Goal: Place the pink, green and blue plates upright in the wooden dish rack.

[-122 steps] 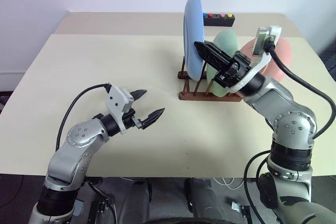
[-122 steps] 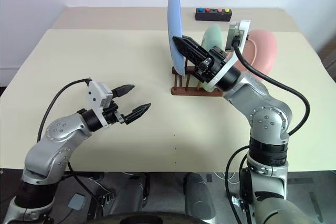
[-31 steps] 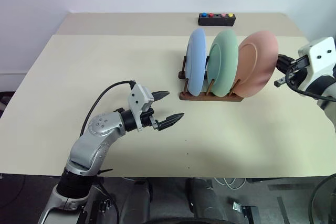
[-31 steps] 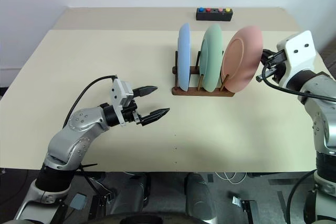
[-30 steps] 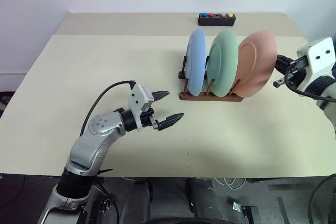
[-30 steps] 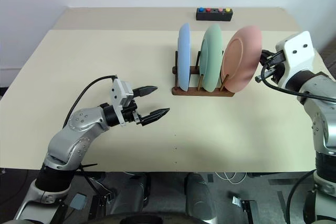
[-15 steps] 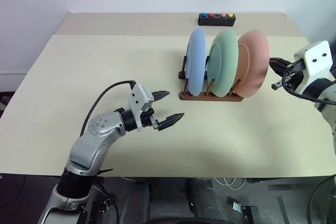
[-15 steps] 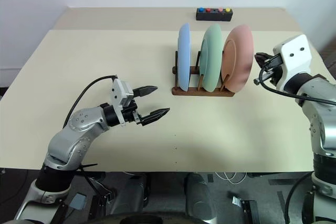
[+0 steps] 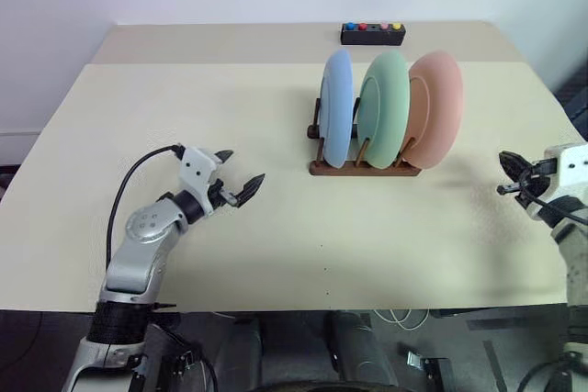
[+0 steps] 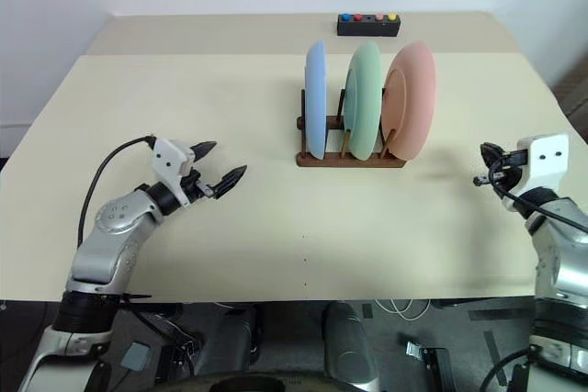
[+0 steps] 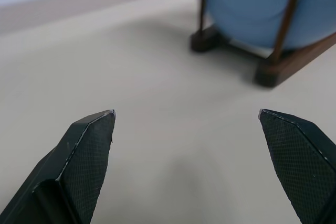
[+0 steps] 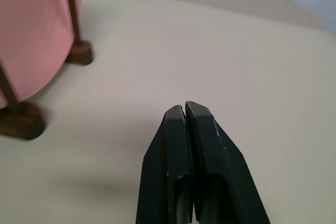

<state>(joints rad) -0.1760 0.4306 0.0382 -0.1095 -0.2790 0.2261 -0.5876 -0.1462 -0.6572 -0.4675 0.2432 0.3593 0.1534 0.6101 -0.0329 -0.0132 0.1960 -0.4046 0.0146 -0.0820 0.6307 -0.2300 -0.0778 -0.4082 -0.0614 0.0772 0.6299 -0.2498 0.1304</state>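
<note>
Three plates stand upright side by side in the wooden dish rack (image 9: 366, 168) at the table's middle right: the blue plate (image 9: 336, 108) on the left, the green plate (image 9: 383, 96) in the middle, the pink plate (image 9: 434, 108) on the right. My left gripper (image 9: 238, 173) hovers open and empty over the table well left of the rack, pointing toward it; its wrist view shows the blue plate (image 11: 257, 3) ahead. My right gripper (image 9: 508, 175) is shut and empty, low over the table to the right of the pink plate (image 12: 32, 30).
A black box with coloured buttons (image 9: 372, 33) lies at the table's far edge behind the rack. The table (image 9: 230, 89) is bare to the left and in front of the rack.
My right gripper has dropped and pulled away to the right from the pink plate, which now stands more upright. My left gripper has drawn back to the left, away from the rack.
</note>
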